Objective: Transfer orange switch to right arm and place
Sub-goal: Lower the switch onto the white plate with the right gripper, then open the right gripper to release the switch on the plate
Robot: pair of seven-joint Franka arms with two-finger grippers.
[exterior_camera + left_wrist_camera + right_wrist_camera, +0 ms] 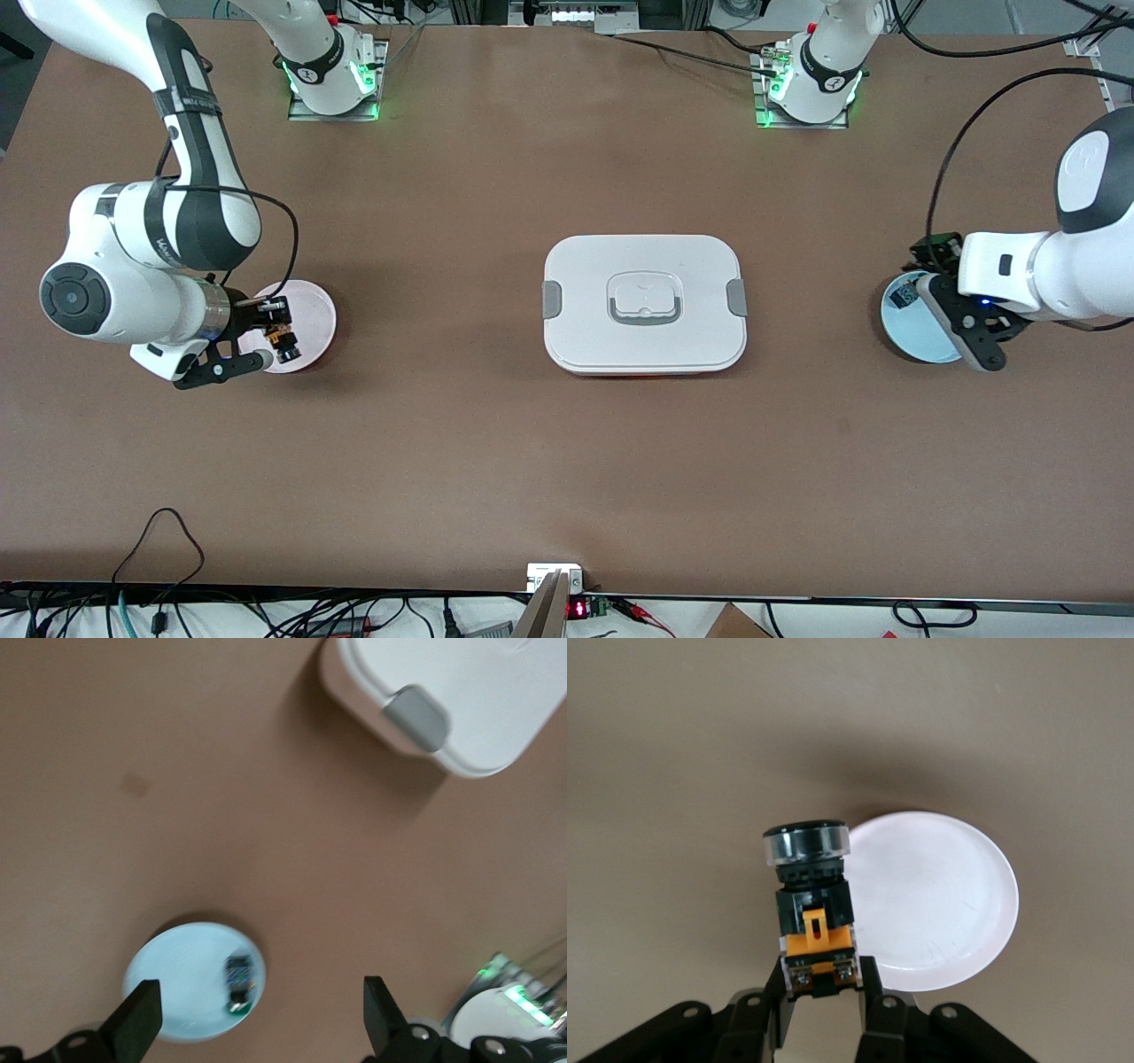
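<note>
Orange switch [811, 912] above pink plate [939, 899]

You see matt brown table [496, 443], smooth. White lidded box [644, 301]: smooth plastic, grey clips. Orange switch [812, 912]: black-orange plastic, glossy clear-rimmed cap. Pink plate [939, 899] smooth, slight sheen. Blue plate [182, 979] smooth.

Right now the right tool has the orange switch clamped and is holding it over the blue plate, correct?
Not quite. The right tool does have the orange switch clamped, but it holds it over the pink plate at the right arm's end of the table, as the front view shows. The blue plate is under the open left tool.
</note>
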